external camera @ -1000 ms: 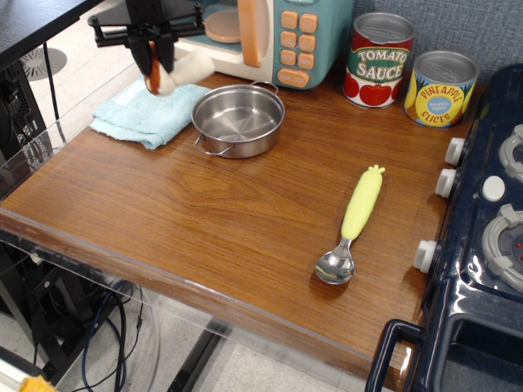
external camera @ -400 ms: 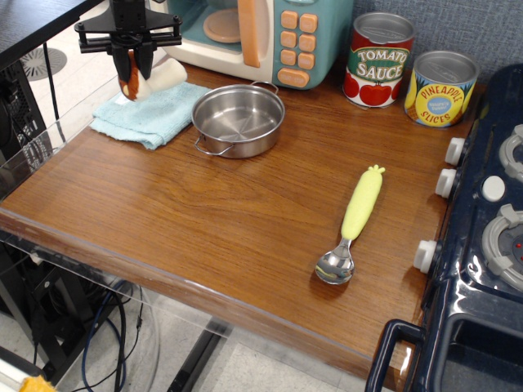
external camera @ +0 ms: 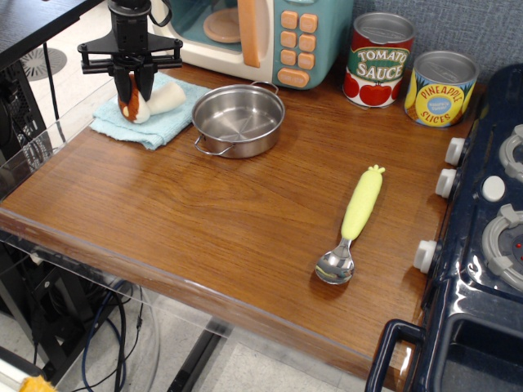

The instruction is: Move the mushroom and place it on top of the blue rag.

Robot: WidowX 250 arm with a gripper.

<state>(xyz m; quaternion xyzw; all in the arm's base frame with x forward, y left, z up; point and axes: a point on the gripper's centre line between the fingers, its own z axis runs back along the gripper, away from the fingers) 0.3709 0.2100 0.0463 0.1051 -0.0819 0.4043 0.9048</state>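
The mushroom (external camera: 149, 101) has a reddish-brown cap and a cream-white stem. It lies tilted on the blue rag (external camera: 139, 124) at the table's back left, stem pointing right. My gripper (external camera: 133, 90) comes down from above with its black fingers shut on the cap end of the mushroom. The mushroom looks to touch the rag. The rag is light blue, folded, just left of the steel pot.
A steel pot (external camera: 238, 119) stands right of the rag. A toy microwave (external camera: 261, 37) is behind it. Two cans, tomato sauce (external camera: 377, 59) and pineapple slices (external camera: 440, 87), stand at the back right. A yellow-handled spoon (external camera: 353, 220) lies mid-right. A toy stove (external camera: 490, 245) fills the right edge.
My gripper has carried the mushroom left from beside the pot to over the rag, then lowered it down onto the rag.
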